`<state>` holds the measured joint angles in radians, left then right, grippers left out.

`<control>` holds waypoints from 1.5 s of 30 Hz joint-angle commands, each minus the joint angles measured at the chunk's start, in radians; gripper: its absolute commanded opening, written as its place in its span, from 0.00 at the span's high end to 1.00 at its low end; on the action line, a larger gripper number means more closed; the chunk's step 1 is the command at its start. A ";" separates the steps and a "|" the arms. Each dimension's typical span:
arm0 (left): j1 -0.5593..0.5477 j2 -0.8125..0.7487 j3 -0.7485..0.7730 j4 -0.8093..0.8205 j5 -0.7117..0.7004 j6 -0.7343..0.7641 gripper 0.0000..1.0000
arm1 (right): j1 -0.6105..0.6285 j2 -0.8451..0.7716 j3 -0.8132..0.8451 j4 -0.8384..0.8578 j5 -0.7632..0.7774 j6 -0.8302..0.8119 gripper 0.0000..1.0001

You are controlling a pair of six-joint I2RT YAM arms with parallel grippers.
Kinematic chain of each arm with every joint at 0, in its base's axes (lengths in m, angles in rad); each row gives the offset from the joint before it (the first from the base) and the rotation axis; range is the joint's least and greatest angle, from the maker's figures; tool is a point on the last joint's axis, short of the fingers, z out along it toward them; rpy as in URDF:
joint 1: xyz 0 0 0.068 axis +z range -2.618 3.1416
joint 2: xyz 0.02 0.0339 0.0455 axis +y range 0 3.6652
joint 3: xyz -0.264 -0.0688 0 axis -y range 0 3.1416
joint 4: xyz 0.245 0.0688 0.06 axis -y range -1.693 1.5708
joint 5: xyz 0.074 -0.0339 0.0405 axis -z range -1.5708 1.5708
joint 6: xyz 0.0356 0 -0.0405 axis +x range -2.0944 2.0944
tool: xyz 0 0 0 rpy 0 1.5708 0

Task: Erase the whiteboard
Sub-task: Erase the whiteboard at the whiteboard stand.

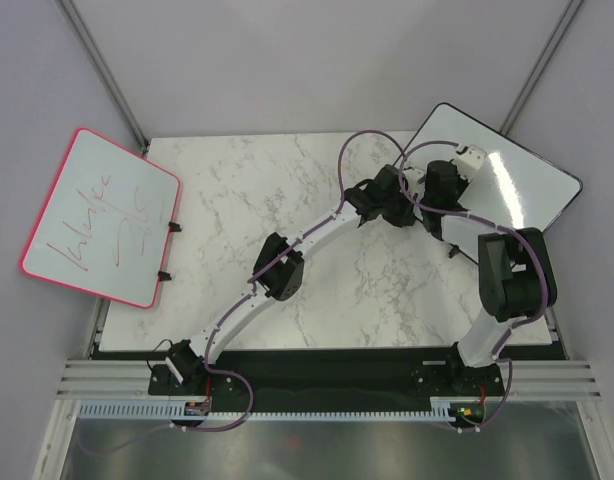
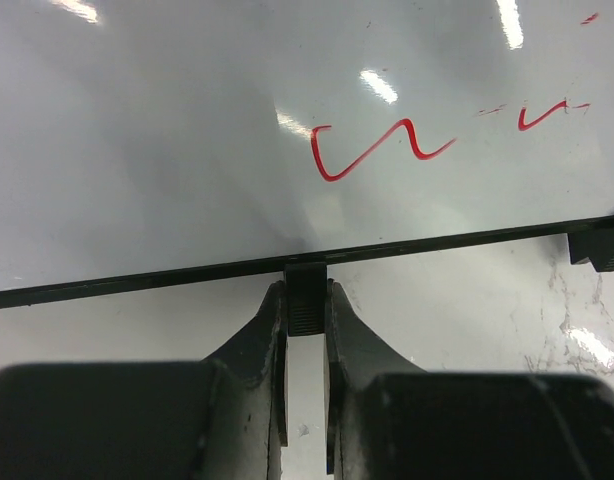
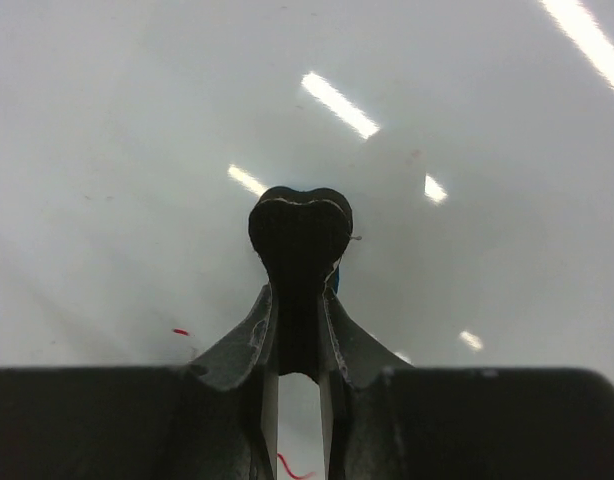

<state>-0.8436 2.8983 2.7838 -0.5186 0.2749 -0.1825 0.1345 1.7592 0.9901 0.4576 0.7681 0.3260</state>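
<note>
mid-wipe, I'd say. whiteboard [image 1: 522, 190] sits upper right of the overhead frame, over the table [image 1: 257, 180] corner. left pincer [image 2: 305, 296] clamped shut on a black tab [image 2: 307, 314] at the board's frame, left arm [image 1: 287, 265] stretched diagonally across. right pincer [image 3: 299, 300] nipped onto the eraser [image 3: 300, 222], which is against the face, right arm [image 1: 517, 275] folded at the elbow. next: sweep toward the red squiggle [image 2: 377, 150]

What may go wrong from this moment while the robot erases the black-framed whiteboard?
1. The left gripper pinches only a small black tab on the whiteboard frame; wiping pressure might twist the board loose.
2. The whiteboard reaches past the far right corner of the table, so it might slide off.
3. Red strokes lie close to the left gripper; the right gripper, holding a black eraser-like piece, might bump it when reaching them.
</note>
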 commanded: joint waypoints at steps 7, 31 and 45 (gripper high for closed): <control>-0.022 0.024 0.023 -0.055 0.076 -0.011 0.98 | -0.101 -0.184 -0.171 -0.028 0.085 0.050 1.00; -0.026 -0.024 -0.079 0.008 0.090 0.003 0.67 | 0.013 -0.181 -0.163 -0.177 0.117 0.237 1.00; -0.006 -0.137 -0.164 -0.118 0.231 0.075 0.54 | -0.035 -0.204 -0.203 -0.241 0.117 0.294 1.00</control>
<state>-0.8482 2.8380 2.6637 -0.4725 0.3714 -0.1616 0.1154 1.5826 0.8005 0.2390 0.8703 0.6022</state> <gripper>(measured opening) 0.473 0.225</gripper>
